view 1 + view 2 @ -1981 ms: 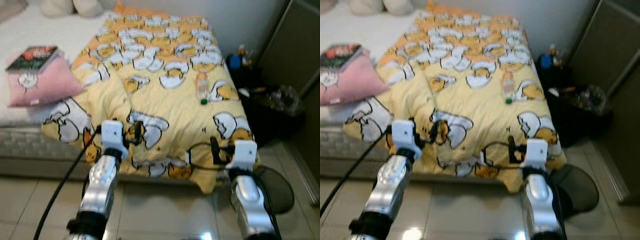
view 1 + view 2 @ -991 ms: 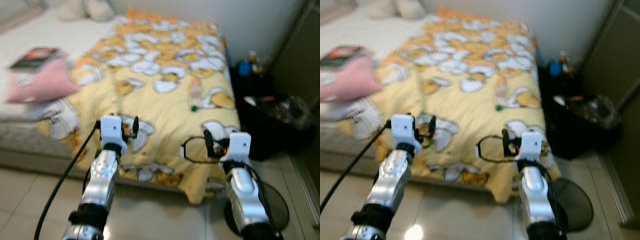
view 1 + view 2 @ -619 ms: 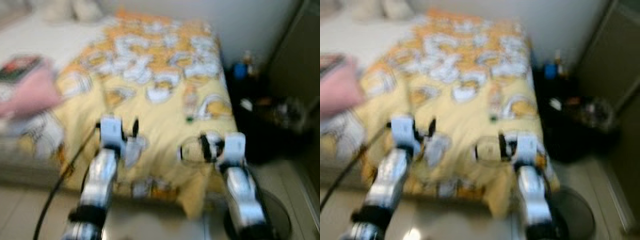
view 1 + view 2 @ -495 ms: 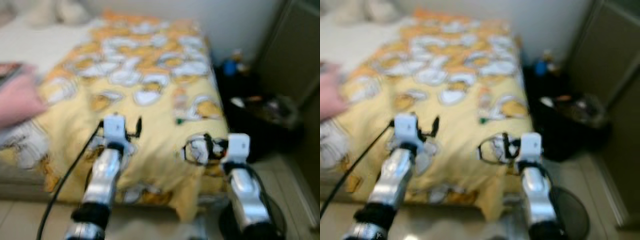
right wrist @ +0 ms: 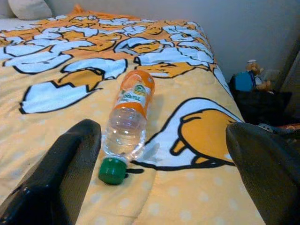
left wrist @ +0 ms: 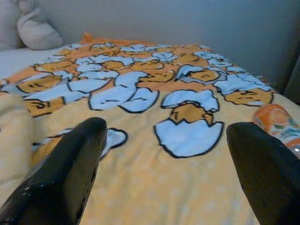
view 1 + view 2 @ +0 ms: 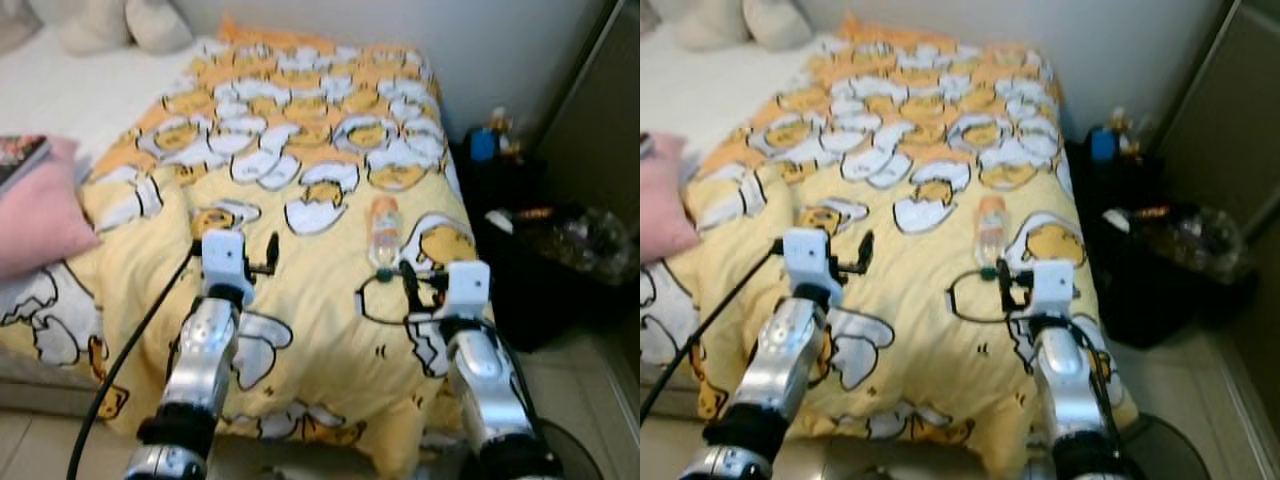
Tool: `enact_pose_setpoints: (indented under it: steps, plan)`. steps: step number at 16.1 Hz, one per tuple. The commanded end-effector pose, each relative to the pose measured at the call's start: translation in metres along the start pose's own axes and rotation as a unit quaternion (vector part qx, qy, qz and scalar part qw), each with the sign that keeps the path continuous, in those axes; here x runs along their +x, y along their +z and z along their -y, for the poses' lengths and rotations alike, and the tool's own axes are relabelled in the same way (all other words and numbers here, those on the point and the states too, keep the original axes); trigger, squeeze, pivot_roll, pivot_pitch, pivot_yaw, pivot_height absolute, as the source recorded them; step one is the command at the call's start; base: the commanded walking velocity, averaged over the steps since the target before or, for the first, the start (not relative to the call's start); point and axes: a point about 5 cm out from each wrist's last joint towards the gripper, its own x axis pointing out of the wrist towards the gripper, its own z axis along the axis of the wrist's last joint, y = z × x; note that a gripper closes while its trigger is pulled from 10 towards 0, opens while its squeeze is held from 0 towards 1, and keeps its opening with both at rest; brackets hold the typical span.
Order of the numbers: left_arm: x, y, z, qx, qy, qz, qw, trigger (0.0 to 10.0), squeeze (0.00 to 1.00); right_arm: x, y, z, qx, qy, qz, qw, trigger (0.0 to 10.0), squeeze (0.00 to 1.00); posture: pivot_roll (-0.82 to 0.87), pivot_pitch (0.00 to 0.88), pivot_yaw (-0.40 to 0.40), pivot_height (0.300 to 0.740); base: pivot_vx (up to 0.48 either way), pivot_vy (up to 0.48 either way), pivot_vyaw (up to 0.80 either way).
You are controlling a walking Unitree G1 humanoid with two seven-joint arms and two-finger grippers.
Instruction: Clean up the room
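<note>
Covering most of the bed (image 7: 60, 90) is a yellow blanket (image 7: 300, 330) printed with cartoon eggs, cracked white shells and orange yolks; it hangs over the foot of the bed toward the tiled floor (image 7: 1200, 400). White sheet shows on the robot's left side of the bed, with pale pillows (image 7: 110, 22) at the head against the wall. A pink cushion (image 7: 35, 215) lies at the left edge, with a dark book (image 7: 20, 160) on top of it; any writing on the cover is too small to read. Right of the bed stands a black bin (image 7: 560, 265) lined with a clear bag and holding rubbish, and behind it a dark low stand with a blue object (image 7: 483, 143) on it.

Both silver arms reach over the foot of the bed. The left claw (image 6: 164, 164) hovers above the blanket with its two black fingers wide apart, holding nothing. The right claw (image 5: 164, 164) also has its fingers spread wide and empty, just short of a plastic bottle (image 5: 130, 119). That bottle lies on its side on the blanket, near the right edge of the bed, green cap (image 5: 111, 171) toward the robot. It looks empty and clear, with an orange label whose print is too blurred to read.
</note>
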Motion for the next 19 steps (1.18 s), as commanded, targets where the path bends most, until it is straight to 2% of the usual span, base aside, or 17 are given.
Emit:
enact_pose_setpoints:
  steps: [1,3,4,5,6,8,9,10,11,12,13,16,19]
  plan:
    - [0.001,0.001,0.007,0.001,-0.015,0.000,1.000,10.0,0.00,0.001,0.001,0.003,0.002,-0.006,0.004,1.000,10.0,0.00,0.00,0.000,0.000,0.740,0.000,0.480,0.00]
    - [0.002,0.002,0.007,0.010,-0.016,0.000,1.000,10.0,0.00,0.010,0.008,-0.001,0.008,-0.003,0.009,1.000,10.0,0.00,0.00,0.000,0.002,0.740,0.000,0.480,0.00]
    - [0.003,0.005,0.008,0.044,-0.022,0.010,0.999,10.0,0.00,0.015,0.012,-0.001,0.009,-0.008,0.013,1.000,10.0,0.00,0.01,0.000,0.003,0.740,0.000,0.247,0.00]
    - [0.007,0.008,0.007,0.058,-0.021,0.007,0.998,10.0,0.00,0.023,0.020,0.004,0.009,-0.031,0.019,0.999,10.0,0.00,0.02,0.000,0.007,0.740,0.000,0.000,0.00]
    - [0.008,0.012,0.005,0.052,-0.023,0.011,0.998,10.0,0.00,0.024,0.026,0.012,0.009,-0.052,0.028,0.998,10.0,0.00,0.03,0.000,0.007,0.740,0.000,0.000,0.00]
    - [-0.002,0.008,0.006,0.025,-0.022,0.002,0.999,10.0,0.00,0.003,0.017,0.022,-0.008,-0.065,0.021,0.998,10.0,0.00,0.03,0.000,-0.002,0.740,0.000,0.000,0.00]
    - [-0.016,0.000,0.009,0.017,-0.018,-0.011,1.000,10.0,0.00,-0.018,0.011,0.027,-0.025,-0.074,0.021,0.997,10.0,0.00,0.02,0.000,-0.012,0.740,0.000,0.000,0.00]
    - [-0.020,-0.002,0.010,0.016,-0.018,-0.014,1.000,10.0,0.00,-0.024,0.010,0.028,-0.030,-0.076,0.022,0.996,10.0,0.00,0.02,0.000,-0.022,0.740,0.000,0.000,0.00]
    - [-0.037,-0.007,0.013,-0.006,-0.018,-0.022,1.000,10.0,0.00,-0.046,0.005,0.034,-0.047,-0.084,0.014,0.995,10.0,0.00,0.01,0.000,-0.031,0.740,0.000,0.000,0.00]
    - [-0.049,-0.009,0.013,-0.006,-0.017,-0.023,1.000,10.0,0.00,-0.063,-0.003,0.036,-0.055,-0.076,0.000,0.996,10.0,0.00,0.00,0.000,-0.035,0.740,0.000,0.000,0.00]
    - [-0.049,-0.011,0.011,-0.013,-0.011,-0.022,1.000,10.0,0.00,-0.066,-0.006,0.036,-0.060,-0.066,-0.007,0.996,10.0,0.00,0.00,0.000,-0.036,0.740,0.277,-0.386,0.00]
    - [-0.033,-0.003,0.017,-0.018,-0.010,-0.009,1.000,10.0,0.00,-0.053,0.004,0.033,-0.052,-0.064,0.008,0.997,10.0,0.00,-0.02,0.000,-0.035,0.740,0.286,-0.382,0.00]
    - [-0.031,0.001,0.016,-0.022,-0.006,-0.010,1.000,10.0,0.00,-0.051,0.006,0.032,-0.048,-0.066,0.000,0.997,10.0,0.00,-0.02,0.000,-0.032,0.740,0.339,-0.334,0.00]
